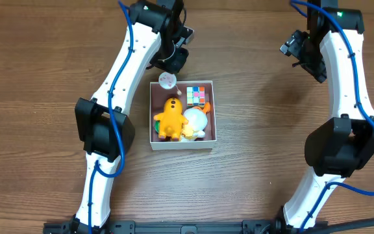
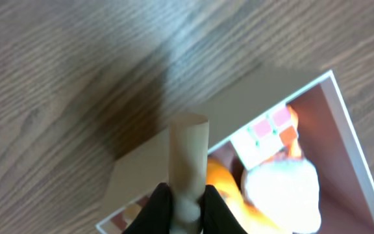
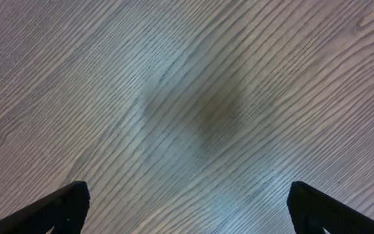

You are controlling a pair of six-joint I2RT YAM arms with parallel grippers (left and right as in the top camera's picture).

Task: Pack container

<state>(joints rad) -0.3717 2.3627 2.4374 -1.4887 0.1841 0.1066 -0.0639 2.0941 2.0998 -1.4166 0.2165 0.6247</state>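
The container (image 1: 211, 110), a square shallow box with white walls and a pink floor, sits mid-table. It holds a yellow plush toy (image 1: 170, 117), a white and orange plush (image 1: 195, 121) and a small colour cube (image 1: 197, 95). My left gripper (image 1: 169, 70) is shut on a small pale cream toy (image 1: 167, 79) and holds it over the container's far left corner. In the left wrist view the toy (image 2: 188, 156) stands up between the fingers (image 2: 187, 205), above the container wall (image 2: 252, 88). My right gripper (image 3: 186, 208) is open and empty over bare table, at the far right in the overhead view (image 1: 299, 49).
The wooden table (image 1: 271, 130) surrounds the container. Both arms reach in from the near edge, the left arm (image 1: 119, 84) beside the container's left side, the right arm (image 1: 349, 84) well off to the right.
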